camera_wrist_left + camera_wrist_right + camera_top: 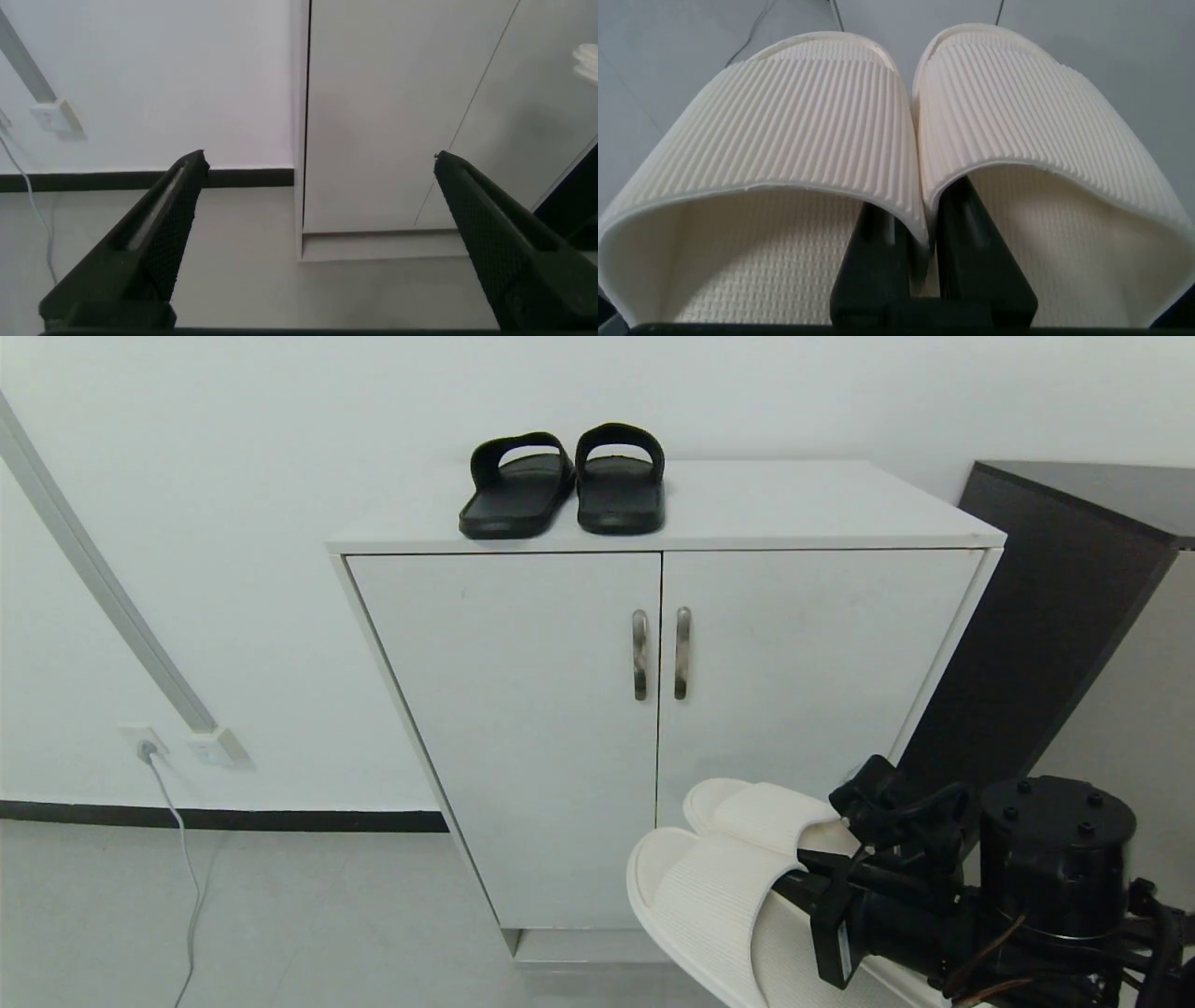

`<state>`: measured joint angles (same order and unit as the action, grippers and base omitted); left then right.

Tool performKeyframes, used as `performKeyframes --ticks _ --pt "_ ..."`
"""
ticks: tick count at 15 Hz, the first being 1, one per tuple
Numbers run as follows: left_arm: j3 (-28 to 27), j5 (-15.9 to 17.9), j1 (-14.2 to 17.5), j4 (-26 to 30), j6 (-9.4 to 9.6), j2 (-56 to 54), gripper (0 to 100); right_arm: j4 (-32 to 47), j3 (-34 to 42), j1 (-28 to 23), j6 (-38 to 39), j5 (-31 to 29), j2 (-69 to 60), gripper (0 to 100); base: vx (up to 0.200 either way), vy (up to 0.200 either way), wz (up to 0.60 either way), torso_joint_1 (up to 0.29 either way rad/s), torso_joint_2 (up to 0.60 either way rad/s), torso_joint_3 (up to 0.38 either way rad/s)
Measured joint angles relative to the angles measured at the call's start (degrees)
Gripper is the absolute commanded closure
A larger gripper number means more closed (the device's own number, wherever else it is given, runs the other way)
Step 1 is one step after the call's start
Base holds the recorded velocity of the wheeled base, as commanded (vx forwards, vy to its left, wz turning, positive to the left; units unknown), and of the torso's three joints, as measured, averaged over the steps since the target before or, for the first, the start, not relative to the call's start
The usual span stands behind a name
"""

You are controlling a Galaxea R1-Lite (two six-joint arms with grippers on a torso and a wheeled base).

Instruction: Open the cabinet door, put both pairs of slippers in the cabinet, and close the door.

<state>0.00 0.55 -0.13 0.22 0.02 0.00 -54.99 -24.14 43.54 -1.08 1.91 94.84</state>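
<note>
Holding the white slippers (738, 868) pinched together by their inner walls in my right gripper (920, 247), I have them low at five o'clock, just in front of the cabinet (523, 737), which is shut. The black slippers (565, 485) sit side by side on its top at twelve o'clock. My left gripper (318, 163) hangs spread and empty, facing the cabinet's lower corner. The risk I see is that the pinch takes only soft sidewalls, so a swing or a knock against the cabinet front could let one slipper slide out. The held pair also crowds the right-hand door, and I judge that door would swing into it if pulled from here. The handles (639, 653) stand close together at the centre, so wide fingers could hook both. A dark unit (1046, 644) at three o'clock limits room on that side, while a wall socket (145, 742) and its cable (191, 887) lie at eight o'clock, well apart.
</note>
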Motion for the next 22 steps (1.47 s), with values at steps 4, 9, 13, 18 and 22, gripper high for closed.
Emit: performKeyframes --ticks 4,9,13,18,22 --pt "-0.1 0.2 0.0 0.1 0.16 0.0 0 -0.3 0.3 0.0 0.0 -0.1 0.0 100 0.0 0.0 0.0 -0.046 0.24 0.188" --pt "0.0 -0.1 0.0 0.0 0.09 0.0 0 -0.3 1.0 0.0 -0.1 -0.1 0.0 100 0.0 0.0 0.0 -0.001 0.01 0.008" --pt "-0.4 -0.7 0.0 -0.2 1.61 0.4 0 -0.3 1.3 0.1 -0.1 -0.1 0.0 100 0.0 0.0 0.0 0.0 0.0 0.0" --pt "-13.5 7.7 -0.5 0.7 -3.11 8.9 0 -0.3 1.8 0.7 -0.1 -0.1 0.0 100 0.0 0.0 0.0 0.0 0.0 0.0" --pt "-18.8 21.6 -0.9 -5.4 -3.02 25.2 0 -0.3 1.9 1.3 -0.1 -0.3 -0.2 100 0.0 0.0 0.0 0.0 0.0 0.0"
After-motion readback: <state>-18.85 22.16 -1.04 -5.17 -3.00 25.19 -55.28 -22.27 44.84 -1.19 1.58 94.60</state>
